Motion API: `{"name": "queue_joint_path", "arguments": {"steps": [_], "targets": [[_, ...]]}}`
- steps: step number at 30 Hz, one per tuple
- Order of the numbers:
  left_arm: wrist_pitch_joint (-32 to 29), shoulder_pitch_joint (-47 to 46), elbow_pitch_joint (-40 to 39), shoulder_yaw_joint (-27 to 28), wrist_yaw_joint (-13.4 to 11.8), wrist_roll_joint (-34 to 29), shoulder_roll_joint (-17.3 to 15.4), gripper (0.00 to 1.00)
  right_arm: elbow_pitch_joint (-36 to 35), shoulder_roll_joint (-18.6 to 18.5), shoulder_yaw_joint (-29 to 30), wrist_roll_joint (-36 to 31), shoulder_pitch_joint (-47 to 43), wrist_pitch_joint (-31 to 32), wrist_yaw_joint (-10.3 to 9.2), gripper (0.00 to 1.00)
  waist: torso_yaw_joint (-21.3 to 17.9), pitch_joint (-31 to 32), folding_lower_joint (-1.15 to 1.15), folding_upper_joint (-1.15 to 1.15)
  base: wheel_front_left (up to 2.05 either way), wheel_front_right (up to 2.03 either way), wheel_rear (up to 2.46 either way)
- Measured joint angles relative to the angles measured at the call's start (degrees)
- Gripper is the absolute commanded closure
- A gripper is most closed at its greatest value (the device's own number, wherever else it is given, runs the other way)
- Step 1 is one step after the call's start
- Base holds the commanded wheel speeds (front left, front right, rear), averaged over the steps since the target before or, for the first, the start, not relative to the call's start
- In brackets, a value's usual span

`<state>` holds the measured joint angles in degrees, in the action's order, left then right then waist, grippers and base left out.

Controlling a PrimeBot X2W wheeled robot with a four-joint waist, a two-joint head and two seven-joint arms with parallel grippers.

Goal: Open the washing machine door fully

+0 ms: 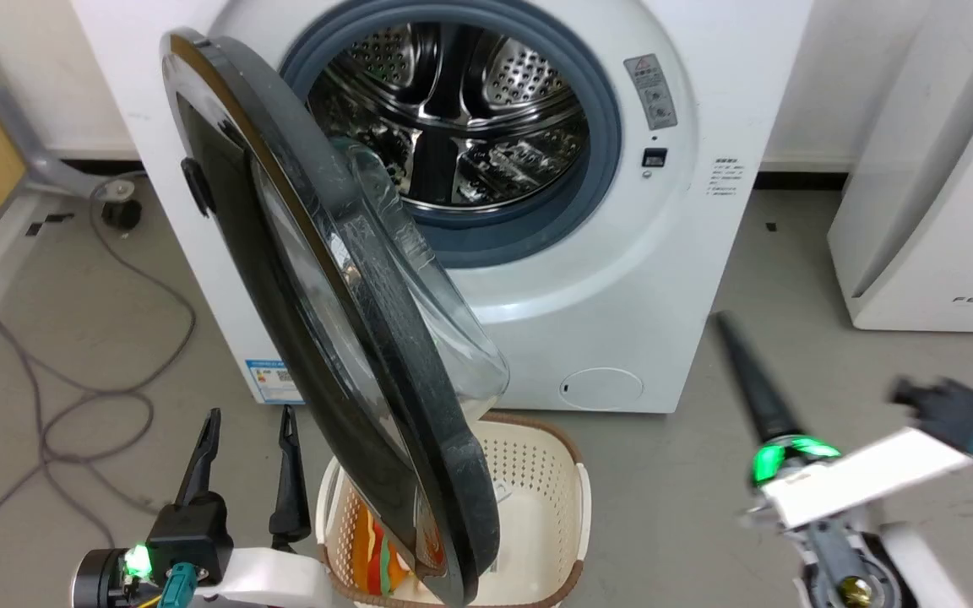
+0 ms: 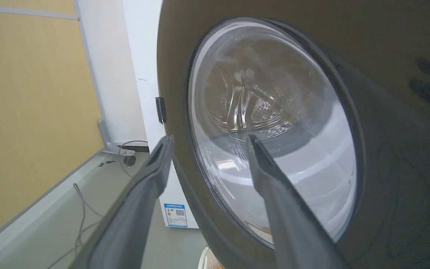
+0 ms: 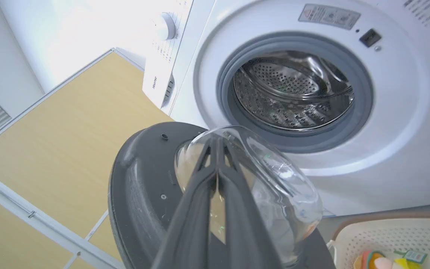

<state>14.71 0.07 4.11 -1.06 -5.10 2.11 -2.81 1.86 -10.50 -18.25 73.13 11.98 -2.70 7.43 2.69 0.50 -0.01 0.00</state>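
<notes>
The washing machine door point(image 1: 351, 363) stands about half open, hinged on the left, its rim edge-on to the head view and its clear glass bowl point(image 1: 444, 321) bulging toward the machine. Behind it the steel drum point(image 1: 453, 110) lies exposed. My left gripper point(image 1: 250, 418) is open at the lower left, just left of the door's glossy outer face point(image 2: 405, 112), with its fingertips point(image 2: 252, 140) close to the glass; contact cannot be told. My right gripper point(image 1: 727, 329) is shut on nothing, out to the right and apart from the door, pointing at the door's inner side point(image 3: 140, 186).
A cream laundry basket point(image 1: 537, 473) holding colourful items sits on the floor under the door's lower edge. Grey cables point(image 1: 98, 371) trail over the floor at the left near a yellow wall panel point(image 2: 32, 112). A white appliance point(image 1: 934, 169) stands at the right.
</notes>
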Motion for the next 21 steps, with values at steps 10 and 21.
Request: {"name": "queue_joint_path", "arguments": {"steps": [10, 21], "targets": [[0.0, 1.5, -0.2, 0.5, -0.3, 0.0, 0.0, 0.0, -1.7, -4.5, 10.0, -28.5, -2.8, -12.1, 0.0, 1.0, -1.4, 1.2, 0.0, 0.0, 0.0, 0.0, 0.0], [0.0, 1.5, -0.4, 0.6, -0.4, 0.0, 0.0, 0.0, -3.9, 1.7, 15.5, -60.4, -11.6, -12.1, 0.01, 1.0, -1.9, 1.0, 0.0, 0.0, 0.0, 0.0, 0.0]]}}
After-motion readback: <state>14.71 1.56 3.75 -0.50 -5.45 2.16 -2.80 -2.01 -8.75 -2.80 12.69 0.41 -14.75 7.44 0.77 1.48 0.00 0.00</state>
